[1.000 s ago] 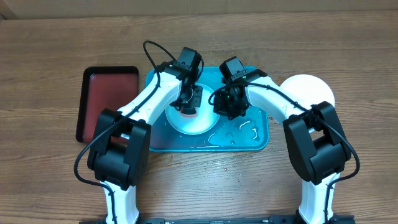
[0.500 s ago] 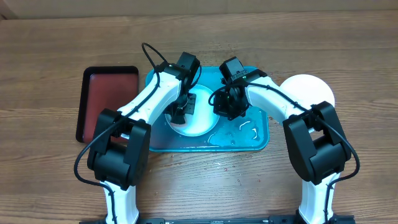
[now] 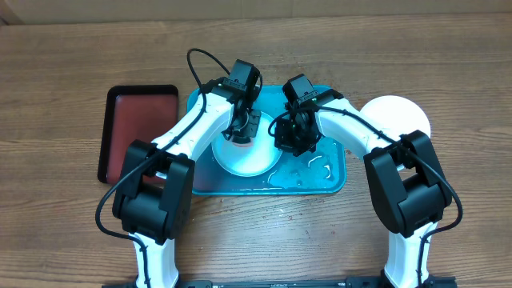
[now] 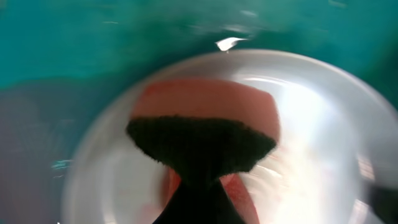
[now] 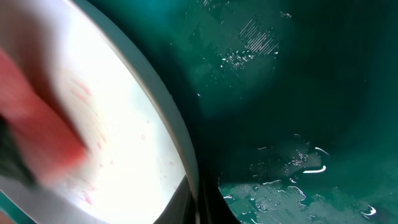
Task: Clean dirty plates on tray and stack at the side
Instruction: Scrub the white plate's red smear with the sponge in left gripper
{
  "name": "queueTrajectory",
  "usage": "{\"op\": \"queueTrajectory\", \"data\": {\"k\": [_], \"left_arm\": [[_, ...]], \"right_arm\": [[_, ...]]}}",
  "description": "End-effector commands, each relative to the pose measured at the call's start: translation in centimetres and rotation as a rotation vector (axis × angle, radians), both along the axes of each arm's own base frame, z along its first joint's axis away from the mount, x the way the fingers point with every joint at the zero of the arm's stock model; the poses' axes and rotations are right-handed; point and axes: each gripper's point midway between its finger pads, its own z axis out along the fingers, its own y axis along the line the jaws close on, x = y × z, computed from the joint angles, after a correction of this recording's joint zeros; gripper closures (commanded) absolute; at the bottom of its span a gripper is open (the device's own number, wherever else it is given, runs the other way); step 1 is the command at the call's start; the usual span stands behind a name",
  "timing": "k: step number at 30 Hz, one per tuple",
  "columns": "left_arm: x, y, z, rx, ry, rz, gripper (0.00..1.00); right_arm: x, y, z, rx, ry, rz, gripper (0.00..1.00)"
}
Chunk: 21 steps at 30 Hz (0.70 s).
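Wooden table — plate in tray

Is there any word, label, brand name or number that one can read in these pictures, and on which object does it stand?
None can be read.
The turquoise tray, the pale plate in it, the sponge, the dark red tray and the white plate on the table bear no print.
Both wrist views are blurred; any marks on the arms are too small to tell.

Left end effector lowered, clamped on sponge; right end effector beside it, pinching plate rim
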Motion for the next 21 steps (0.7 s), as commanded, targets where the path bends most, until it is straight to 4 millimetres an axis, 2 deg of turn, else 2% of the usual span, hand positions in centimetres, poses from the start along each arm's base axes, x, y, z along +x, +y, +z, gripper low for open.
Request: {"op": "queueTrajectory", "data": {"k": [1,7,13,15,19,21], "left_arm": [[0.9,3.4,0.4,0.168,-0.069,0.112,0.96],[-2.4,2.6,-0.4,0.110,0.086,0.080,0.96],[-5.9,-1.9,-0.3,-0.134,0.258,-0.091,0.96],[-5.9,-2.8,-0.1,-0.183,0.257,-0.113,0.96],[-4.3,-3.1,-0.1,-0.188,0.188,-0.114,0.96],[-2.5,-1.7,-0.2,-0.104,0.115,-0.042,0.96]], "right_arm": [[-1.2,-0.2,-1.0,-0.021,0.034,0.010,0.96],[-1.1,-0.1,-1.0,-0.019,0.030,0.010,0.96],[-1.2,-0.1,-1.0,-0.019,0.034,0.010,0.96],[-1.3,0.0,-1.0,-0.013,0.039,0.012,0.96],[-1.4,0.3,-0.8,0.006,0.047,0.018,0.96],[-1.4,0.3,-0.8,0.005,0.046,0.018,0.96]]}}
